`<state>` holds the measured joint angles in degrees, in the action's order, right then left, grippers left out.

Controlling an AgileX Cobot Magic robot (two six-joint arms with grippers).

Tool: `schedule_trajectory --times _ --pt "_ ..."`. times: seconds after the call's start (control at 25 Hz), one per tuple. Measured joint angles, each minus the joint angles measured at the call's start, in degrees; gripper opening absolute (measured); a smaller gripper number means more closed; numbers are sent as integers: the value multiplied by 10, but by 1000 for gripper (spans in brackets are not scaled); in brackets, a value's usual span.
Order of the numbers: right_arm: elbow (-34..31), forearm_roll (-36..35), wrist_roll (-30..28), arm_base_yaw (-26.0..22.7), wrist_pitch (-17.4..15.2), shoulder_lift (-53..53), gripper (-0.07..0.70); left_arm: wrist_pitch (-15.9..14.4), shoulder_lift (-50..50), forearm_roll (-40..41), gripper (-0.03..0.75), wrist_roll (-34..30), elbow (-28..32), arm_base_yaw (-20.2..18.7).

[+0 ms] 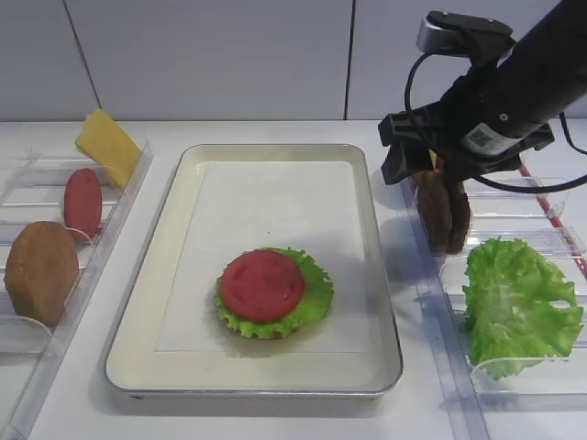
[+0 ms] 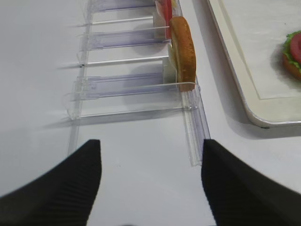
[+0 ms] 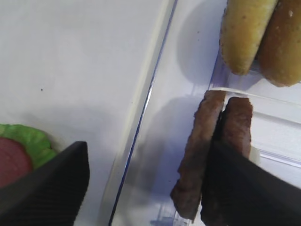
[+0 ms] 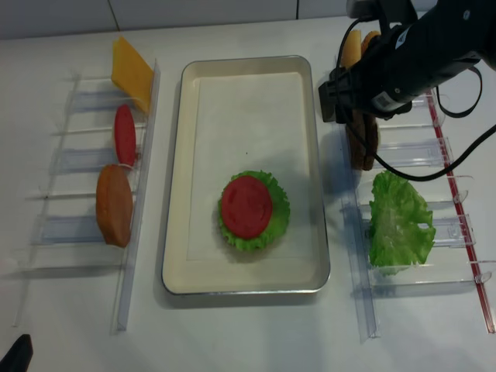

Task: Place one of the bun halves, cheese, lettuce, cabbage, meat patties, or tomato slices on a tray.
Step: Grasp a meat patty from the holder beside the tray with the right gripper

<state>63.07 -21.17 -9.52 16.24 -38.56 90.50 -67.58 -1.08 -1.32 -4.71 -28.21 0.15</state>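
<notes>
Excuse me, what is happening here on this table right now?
A two-arm robot is building a burger on the tray. A stack lies there already: a tomato slice on lettuce on a bun half. The right gripper is open at the right rack, one finger to each side of the left one of the two meat patties standing upright there; nothing is gripped yet. The left gripper is open and empty beside the left rack, which holds a bun half, a tomato slice and cheese.

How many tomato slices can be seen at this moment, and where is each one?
2. One tomato slice lies flat on the lettuce on the tray. The other tomato slice stands on edge in the left rack. More could be hidden.
</notes>
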Motion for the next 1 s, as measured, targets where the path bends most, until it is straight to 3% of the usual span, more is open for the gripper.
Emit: schedule_trajectory --times 0.52,0.84,1.0 --pt "1 0 0 1 3 23 531 0 0 0 457 0 0 0" --pt "1 91 78 1 8 24 417 0 0 0 457 0 0 0" --pt "1 109 90 2 8 24 338 0 0 0 457 0 0 0"
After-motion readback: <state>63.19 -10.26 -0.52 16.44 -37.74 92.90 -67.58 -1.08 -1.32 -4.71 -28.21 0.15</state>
